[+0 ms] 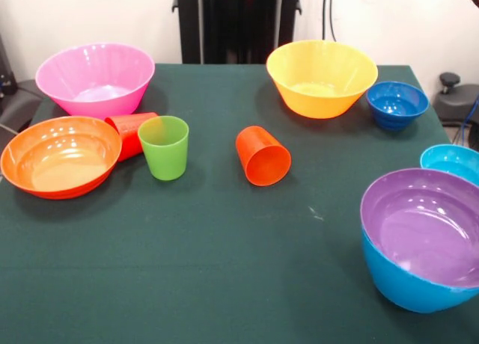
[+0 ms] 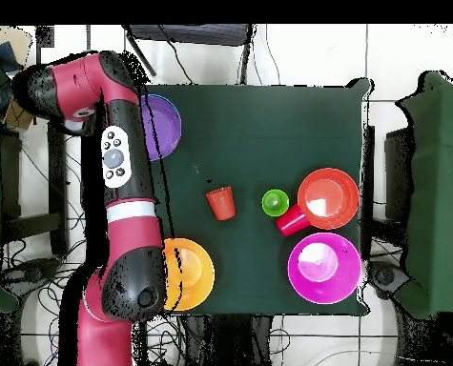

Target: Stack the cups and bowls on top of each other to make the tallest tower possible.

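Observation:
The purple bowl [image 1: 426, 232] sits nested in the blue bowl [image 1: 400, 280] at the near right; the purple one also shows in the overhead view [image 2: 165, 126]. The lime green cup [image 1: 164, 147] [image 2: 275, 201] stands upright. The red cup [image 1: 131, 133] [image 2: 291, 221] lies on its side against the orange bowl [image 1: 60, 155] [image 2: 327, 198]. The orange cup [image 1: 263, 155] [image 2: 220, 202] lies on its side mid-table. The pink bowl [image 1: 95, 78] [image 2: 322, 268], yellow bowl [image 1: 322, 77] [image 2: 194, 274], small dark blue bowl [image 1: 397, 103] and cyan bowl [image 1: 451, 161] stand apart. No gripper shows.
The red and black arm [image 2: 125, 191] lies folded along the table's left edge in the overhead view, over part of the yellow and purple bowls and hiding the two small bowls. The pedestal [image 1: 238, 22] stands at the far side.

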Robot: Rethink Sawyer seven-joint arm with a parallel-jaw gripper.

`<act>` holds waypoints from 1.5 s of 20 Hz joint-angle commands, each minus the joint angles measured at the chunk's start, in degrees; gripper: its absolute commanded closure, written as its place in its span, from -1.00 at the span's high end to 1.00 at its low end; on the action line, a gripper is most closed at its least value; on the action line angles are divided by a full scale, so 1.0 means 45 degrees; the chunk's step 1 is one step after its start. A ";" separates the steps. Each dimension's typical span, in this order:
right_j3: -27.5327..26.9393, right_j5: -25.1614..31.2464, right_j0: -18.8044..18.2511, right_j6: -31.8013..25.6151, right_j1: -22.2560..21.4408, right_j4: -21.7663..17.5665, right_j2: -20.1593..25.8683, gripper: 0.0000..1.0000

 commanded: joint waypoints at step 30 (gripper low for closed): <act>0.1872 -0.2181 -0.0617 -0.0719 0.1283 0.0384 -0.2818 -1.00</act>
